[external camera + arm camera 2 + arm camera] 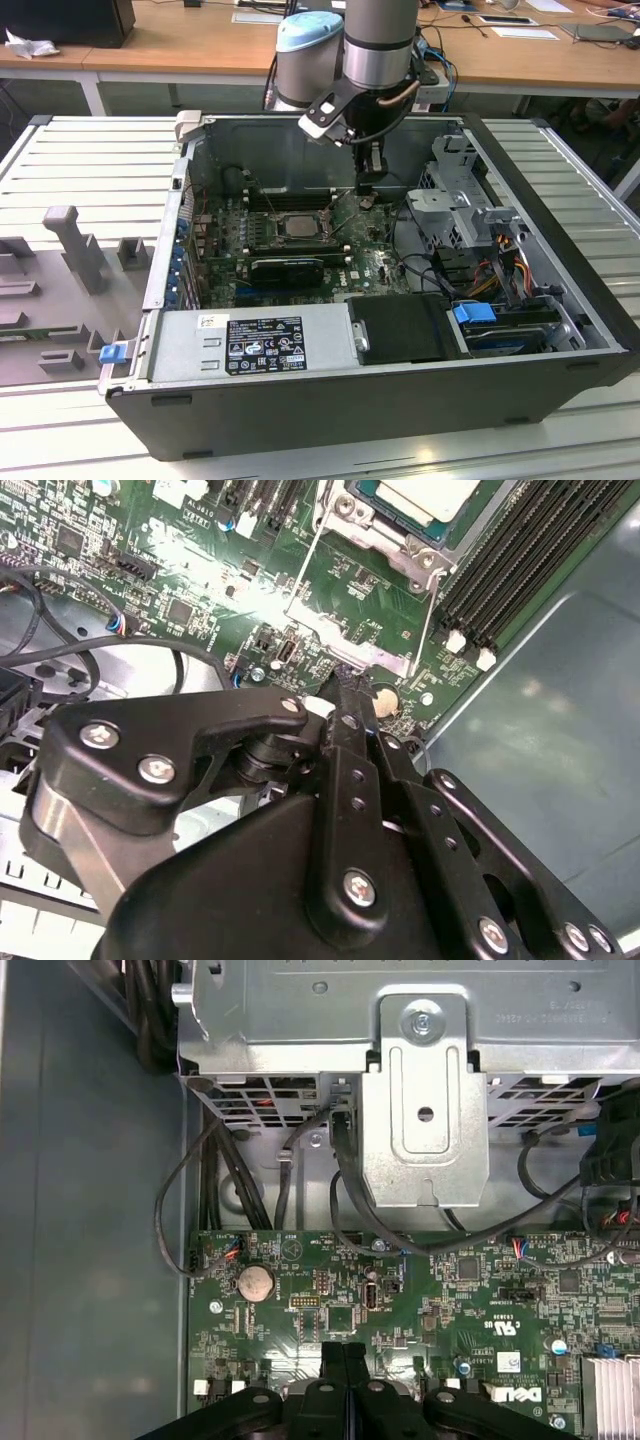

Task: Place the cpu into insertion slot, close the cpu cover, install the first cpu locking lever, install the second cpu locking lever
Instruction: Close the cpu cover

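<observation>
We see the small flat square cpu with the dull silver-grey top [300,226] lying flat inside the square dark insertion slot with a metal rim [277,229] on the green motherboard [375,265]. The board lies in an open dark grey computer case [400,400]. In the second wrist view the cpu [430,492] sits in the insertion slot [385,535]. The thin silver-grey metal cpu cover with a large square cut-out [375,652] is not closed. It stands lifted away from the slot, and the green board shows through its opening.

The black gripper [366,193] hangs just beside the slot, on the exterior view's right of it. In both wrist views its jaws are clenched together and we see nothing between them [345,680] [343,1355]. The tip is at the free edge of the cover. Whether it really touches, we cannot tell.

Near the fingers lies a round silver coin battery [255,1282]. The long black memory slots [530,560] run beside the cpu.
</observation>
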Available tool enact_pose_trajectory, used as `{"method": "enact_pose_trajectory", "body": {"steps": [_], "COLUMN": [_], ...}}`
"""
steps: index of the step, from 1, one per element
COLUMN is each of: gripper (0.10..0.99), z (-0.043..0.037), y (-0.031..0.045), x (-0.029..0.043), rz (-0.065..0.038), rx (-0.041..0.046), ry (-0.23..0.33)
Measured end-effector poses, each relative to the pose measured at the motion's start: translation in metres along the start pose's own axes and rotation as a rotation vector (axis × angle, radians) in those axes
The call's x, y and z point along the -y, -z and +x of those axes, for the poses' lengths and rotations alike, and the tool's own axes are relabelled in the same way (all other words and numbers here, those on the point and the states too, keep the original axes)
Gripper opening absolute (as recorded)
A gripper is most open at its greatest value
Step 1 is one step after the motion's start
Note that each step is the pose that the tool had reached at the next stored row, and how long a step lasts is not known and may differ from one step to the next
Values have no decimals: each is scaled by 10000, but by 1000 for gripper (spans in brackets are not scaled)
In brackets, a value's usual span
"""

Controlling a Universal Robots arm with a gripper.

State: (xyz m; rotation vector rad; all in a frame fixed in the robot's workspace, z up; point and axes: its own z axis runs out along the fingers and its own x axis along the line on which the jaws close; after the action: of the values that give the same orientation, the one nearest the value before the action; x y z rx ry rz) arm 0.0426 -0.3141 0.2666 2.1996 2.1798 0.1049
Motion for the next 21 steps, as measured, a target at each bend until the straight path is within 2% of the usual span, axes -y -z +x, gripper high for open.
{"method": "enact_pose_trajectory", "body": {"steps": [5, 10, 14, 16, 21], "gripper": [106, 106, 106, 106, 106], "z": [0, -14, -23, -23, -24], "y": [-10, -143, -161, -161, -154], "x": [-42, -38, -36, -23, 63], "rz": [-1, 6, 142, 163, 165], "rx": [-2, -1, 4, 1, -1], "ry": [-1, -2, -4, -6, -5]}}
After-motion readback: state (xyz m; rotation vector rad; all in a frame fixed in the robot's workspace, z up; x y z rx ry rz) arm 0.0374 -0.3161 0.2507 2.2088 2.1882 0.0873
